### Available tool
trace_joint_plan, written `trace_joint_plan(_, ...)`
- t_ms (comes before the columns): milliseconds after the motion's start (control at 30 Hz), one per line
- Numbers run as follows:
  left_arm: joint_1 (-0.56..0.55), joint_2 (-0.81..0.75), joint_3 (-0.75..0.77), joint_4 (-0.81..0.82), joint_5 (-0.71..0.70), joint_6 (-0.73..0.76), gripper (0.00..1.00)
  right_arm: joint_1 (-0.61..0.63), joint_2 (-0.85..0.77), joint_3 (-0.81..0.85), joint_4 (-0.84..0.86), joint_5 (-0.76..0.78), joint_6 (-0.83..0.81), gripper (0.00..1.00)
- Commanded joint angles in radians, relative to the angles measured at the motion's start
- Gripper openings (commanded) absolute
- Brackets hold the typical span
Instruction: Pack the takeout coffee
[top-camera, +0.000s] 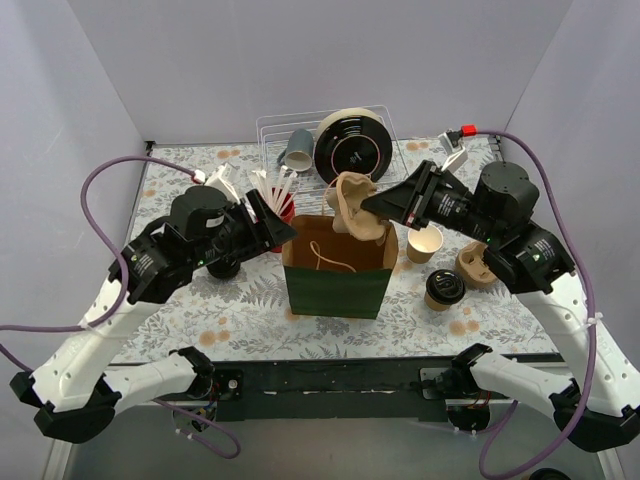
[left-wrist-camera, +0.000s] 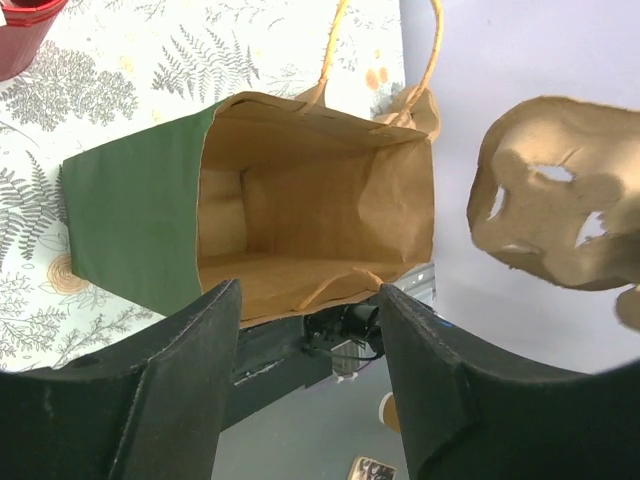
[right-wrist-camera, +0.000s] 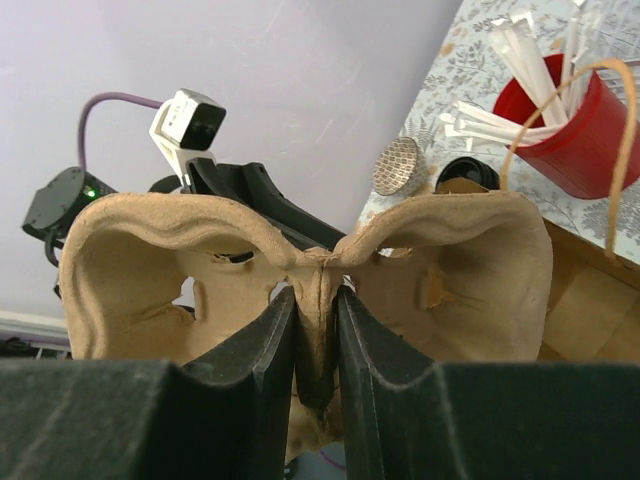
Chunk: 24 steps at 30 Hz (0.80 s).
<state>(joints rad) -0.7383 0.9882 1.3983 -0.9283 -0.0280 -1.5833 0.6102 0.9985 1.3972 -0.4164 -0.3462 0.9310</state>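
Observation:
A green paper bag stands open at the table's middle. My right gripper is shut on the centre ridge of a brown pulp cup carrier and holds it tilted just above the bag's mouth. In the right wrist view the gripper pinches the carrier. My left gripper is open at the bag's left rim. In the left wrist view the gripper is open, its fingers wide apart by the bag's rim, and the carrier hangs to the right. The bag looks empty inside.
An open paper cup, a cup with a black lid and a second pulp carrier sit right of the bag. A red cup of straws stands behind the left gripper. A wire rack at the back holds a grey cup and a dark round item.

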Motion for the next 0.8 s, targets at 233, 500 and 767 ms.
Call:
trace_joint_plan(233, 0.004, 0.099, -0.025, 0.020, 0.022, 0.039, 0.70, 0.005, -0.005, -0.049, 0.014, 0.095, -0.031, 0.37)
trace_joint_plan(500, 0.004, 0.076, -0.073, 0.023, 0.013, 0.051, 0.70, 0.005, 0.000, -0.087, -0.022, 0.124, -0.003, 0.34)
trace_joint_plan(767, 0.004, 0.086, -0.036, -0.033, -0.050, 0.034, 0.70, 0.005, -0.003, -0.067, -0.079, 0.156, 0.025, 0.29)
